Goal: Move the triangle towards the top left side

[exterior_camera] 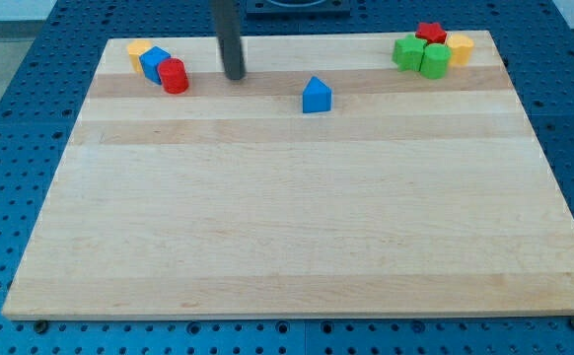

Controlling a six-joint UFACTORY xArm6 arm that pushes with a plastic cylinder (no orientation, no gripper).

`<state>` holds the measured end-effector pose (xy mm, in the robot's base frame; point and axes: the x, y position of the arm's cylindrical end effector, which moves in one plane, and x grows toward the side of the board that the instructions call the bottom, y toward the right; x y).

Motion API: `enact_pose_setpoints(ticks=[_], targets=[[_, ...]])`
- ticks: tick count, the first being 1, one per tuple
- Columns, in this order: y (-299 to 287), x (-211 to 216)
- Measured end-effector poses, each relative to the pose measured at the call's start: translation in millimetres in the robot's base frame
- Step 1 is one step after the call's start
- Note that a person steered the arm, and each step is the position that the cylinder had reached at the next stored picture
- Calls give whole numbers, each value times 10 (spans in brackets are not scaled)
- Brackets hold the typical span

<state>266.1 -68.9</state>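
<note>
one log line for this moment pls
tip up-left of blue triangle, apart | red, blue, yellow blocks top left | triangle not yet moved

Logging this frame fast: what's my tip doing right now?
My tip: holding nothing, touching no block, left of the blue triangle.

No readable text, labels, brands, numbers or signs anywhere in the camera view. Wooden board (297,217): bare grain, no markings; the coloured blocks on it carry no lettering. Blue perforated surface (11,148) around the board: plain holes only, nothing printed.
</note>
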Motion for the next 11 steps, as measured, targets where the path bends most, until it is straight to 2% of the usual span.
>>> enact_pose_setpoints(ticks=[1,2,3,6,8,10,11], targets=[[726,-225],[1335,3],[1577,480],[987,574],[1185,985],[860,948],[671,791]])
